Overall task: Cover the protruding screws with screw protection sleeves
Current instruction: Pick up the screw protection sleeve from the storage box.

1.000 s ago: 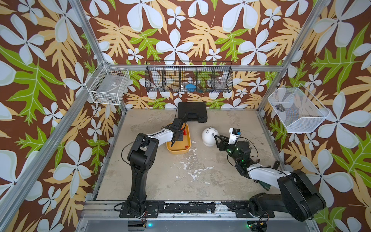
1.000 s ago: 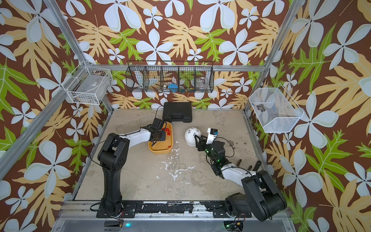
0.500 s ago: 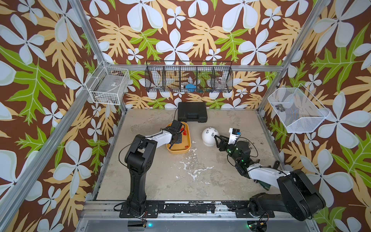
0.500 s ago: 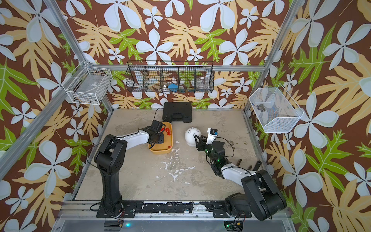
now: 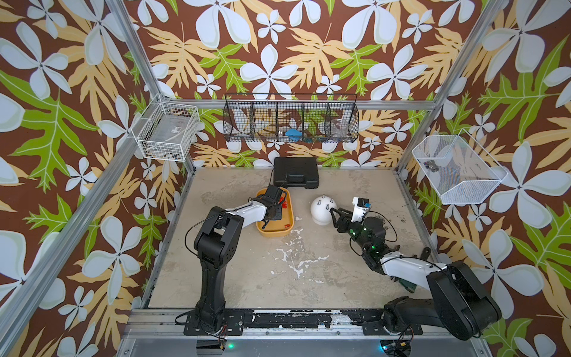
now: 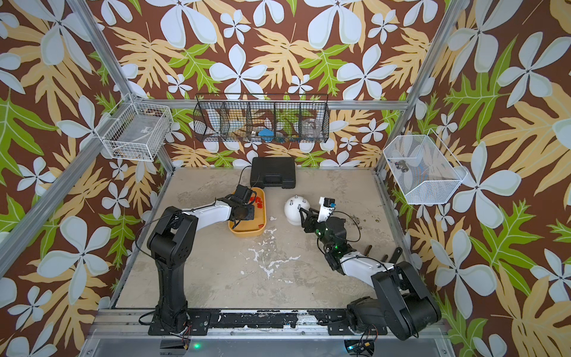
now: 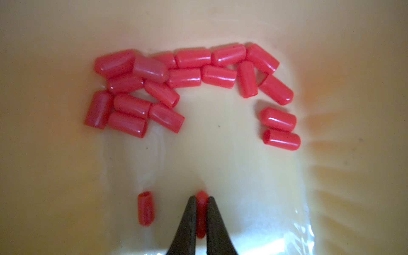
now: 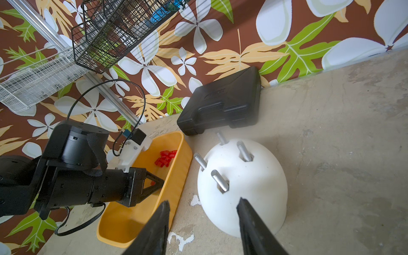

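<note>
Jaws of right claw (image 8: 203, 201) spread beside white dome (image 8: 254, 198), four bare screws (image 8: 219, 181) sticking from it. Left claw (image 7: 201, 198) pinching one red sleeve (image 7: 201, 212) inside yellow tray (image 8: 176, 176); other sleeves (image 7: 183, 77) heaped beyond. Black case (image 8: 220, 103) farthest.

No writing can be read anywhere. The black case (image 8: 220, 99), beyond the right gripper (image 8: 203, 201), bears an embossed mark on its lid, too blurred to make out. The white wire basket (image 5: 163, 148), well apart from that gripper, holds a pale label, too small to read.
</note>
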